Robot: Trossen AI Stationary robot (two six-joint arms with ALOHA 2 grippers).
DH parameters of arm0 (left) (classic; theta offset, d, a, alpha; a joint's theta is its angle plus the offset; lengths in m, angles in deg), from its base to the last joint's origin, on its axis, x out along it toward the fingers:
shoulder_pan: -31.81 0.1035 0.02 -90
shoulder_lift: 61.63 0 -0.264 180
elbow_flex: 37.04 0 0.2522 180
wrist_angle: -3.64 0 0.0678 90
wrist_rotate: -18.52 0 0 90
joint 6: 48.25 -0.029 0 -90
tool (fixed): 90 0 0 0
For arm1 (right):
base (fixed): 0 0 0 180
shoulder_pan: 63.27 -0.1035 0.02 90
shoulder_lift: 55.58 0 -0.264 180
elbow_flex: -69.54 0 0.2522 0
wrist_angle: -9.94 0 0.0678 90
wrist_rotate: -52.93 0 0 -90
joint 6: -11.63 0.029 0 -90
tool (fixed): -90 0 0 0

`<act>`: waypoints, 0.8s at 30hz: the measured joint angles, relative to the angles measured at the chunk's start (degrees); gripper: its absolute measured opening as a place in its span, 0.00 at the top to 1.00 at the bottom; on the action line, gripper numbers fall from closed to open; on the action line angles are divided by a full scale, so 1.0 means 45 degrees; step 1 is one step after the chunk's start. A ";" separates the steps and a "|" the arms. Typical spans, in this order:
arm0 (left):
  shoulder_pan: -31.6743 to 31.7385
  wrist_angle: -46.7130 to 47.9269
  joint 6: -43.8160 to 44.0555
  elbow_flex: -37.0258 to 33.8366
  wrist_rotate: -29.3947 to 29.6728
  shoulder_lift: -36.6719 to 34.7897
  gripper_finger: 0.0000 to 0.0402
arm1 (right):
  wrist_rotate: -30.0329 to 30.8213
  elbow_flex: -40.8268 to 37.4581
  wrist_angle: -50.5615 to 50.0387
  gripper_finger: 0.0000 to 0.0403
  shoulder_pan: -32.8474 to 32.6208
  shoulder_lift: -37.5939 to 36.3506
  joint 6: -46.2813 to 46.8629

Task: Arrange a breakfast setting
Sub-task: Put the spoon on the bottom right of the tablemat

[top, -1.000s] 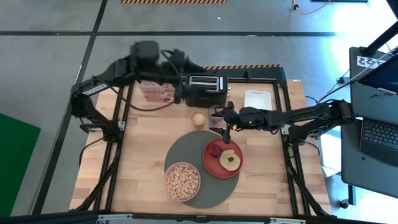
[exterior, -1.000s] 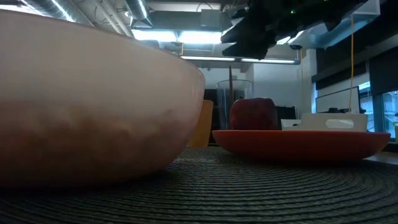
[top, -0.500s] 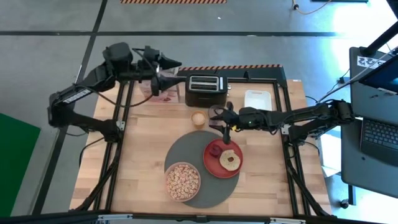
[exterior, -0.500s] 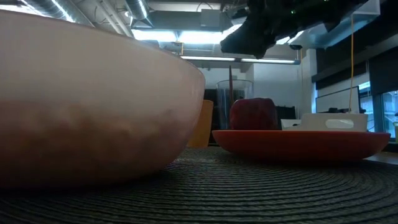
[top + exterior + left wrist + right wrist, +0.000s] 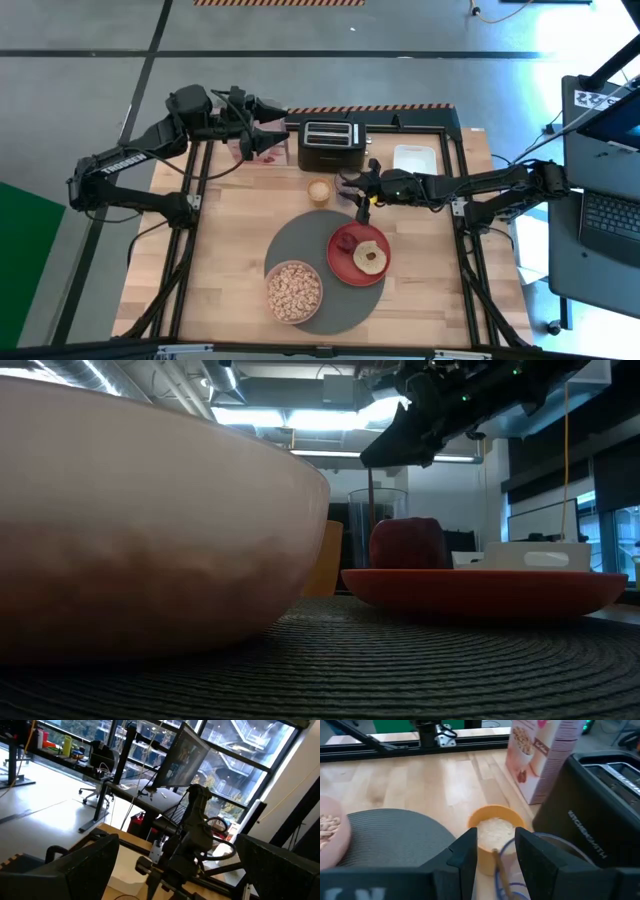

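On the round dark-grey mat [image 5: 300,238] rest a pale bowl [image 5: 293,291] of tan cereal and a red plate [image 5: 340,265]. The plate carries a bagel half [image 5: 371,258] and a small dark-red fruit [image 5: 346,238]. Beyond the plate, the thin golden spoon [image 5: 496,862] stands handle-up in a clear glass [image 5: 385,510]. My right gripper [image 5: 496,840] reaches in from the table's right. It is open, with one finger on either side of the spoon's handle and a gap showing on both sides. My left gripper [image 5: 270,128] hangs open in the air over the table's far left.
A black toaster [image 5: 332,143] and a cereal box [image 5: 262,148] stand along the far edge. A small orange cup [image 5: 319,191] with pale contents sits just left of the glass. A white object [image 5: 412,158] lies at the far right. Bare wood shows left and right of the mat.
My left arm has swung away from the toaster toward the table's far left corner and now holds still there. My right gripper has stayed at the glass, shifting only slightly; the spoon stands where it was.
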 joint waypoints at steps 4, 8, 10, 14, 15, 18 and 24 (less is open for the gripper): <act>0.0000 -0.0080 -0.0030 0.0000 -0.0017 -0.0005 0.01 | -0.0173 0.0000 -0.0065 0.67 0.0257 0.0000 0.0009; 0.0000 -0.0069 -0.0081 0.0000 -0.0019 0.0000 0.01 | -0.0665 0.0000 -0.0316 0.67 0.0371 0.0000 0.0020; 0.0000 -0.0068 -0.0166 0.0000 -0.0023 0.0000 0.01 | -0.0666 0.0000 -0.0433 0.67 0.0372 0.0005 0.0019; 0.0000 -0.0057 -0.0291 0.0000 -0.0024 0.0000 0.01 | -0.0648 0.0000 -0.0583 0.67 0.0373 0.0005 0.0014; 0.0000 -0.0056 -0.0291 0.0000 -0.0024 0.0000 0.01 | -0.0628 0.0000 -0.0638 0.67 0.0373 0.0005 0.0014; 0.0000 -0.0034 -0.0306 0.0000 -0.0019 0.0000 0.01 | -0.0574 0.0000 -0.0722 0.67 0.0373 0.0158 0.0014; 0.0000 -0.0029 -0.0499 0.0005 -0.0012 0.0000 0.01 | -0.0557 -0.0010 -0.0566 0.67 0.0368 0.0656 0.0036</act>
